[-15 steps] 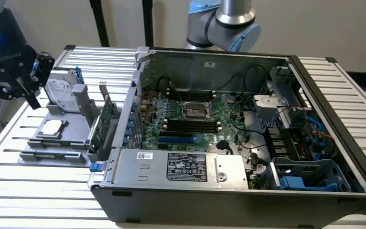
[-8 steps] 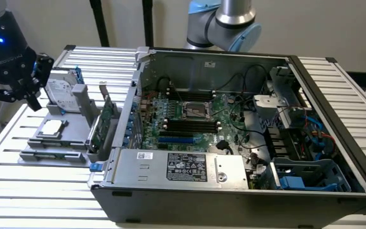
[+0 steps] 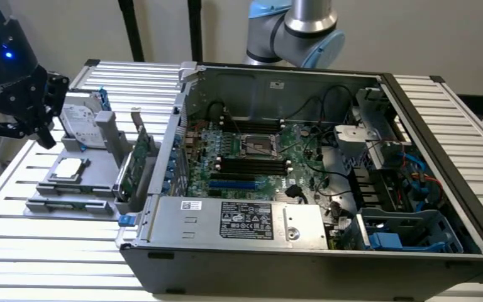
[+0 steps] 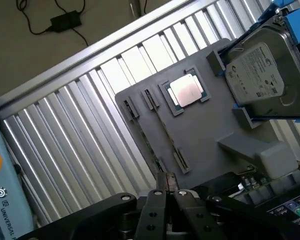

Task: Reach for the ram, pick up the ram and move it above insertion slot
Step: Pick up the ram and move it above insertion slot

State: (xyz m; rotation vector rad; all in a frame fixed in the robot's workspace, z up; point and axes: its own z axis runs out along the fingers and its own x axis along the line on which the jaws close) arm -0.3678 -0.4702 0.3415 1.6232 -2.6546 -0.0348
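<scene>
The ram [image 3: 68, 203] is a thin green stick standing on edge in the front holder of a grey parts tray [image 3: 90, 179] at the exterior view's left. In the wrist view the ram [image 4: 149, 147] shows edge-on as a thin dark line across the grey tray [image 4: 205, 130]. My black gripper [image 3: 40, 129] hangs high above the tray's near side, by the ram holders, well apart from the hard drive. Its fingers [image 4: 157, 200] are shut together with nothing between them. The insertion slot [image 3: 254, 165] is among the black memory slots on the motherboard inside the open computer case.
On the tray lie a hard drive [image 3: 82, 119] in a blue frame and a processor chip [image 3: 68, 168]. A larger green card with a metal bracket [image 3: 136, 160] stands between the tray and the case wall [image 3: 170, 145]. Ribbed aluminium table [image 3: 48, 251] surrounds everything.
</scene>
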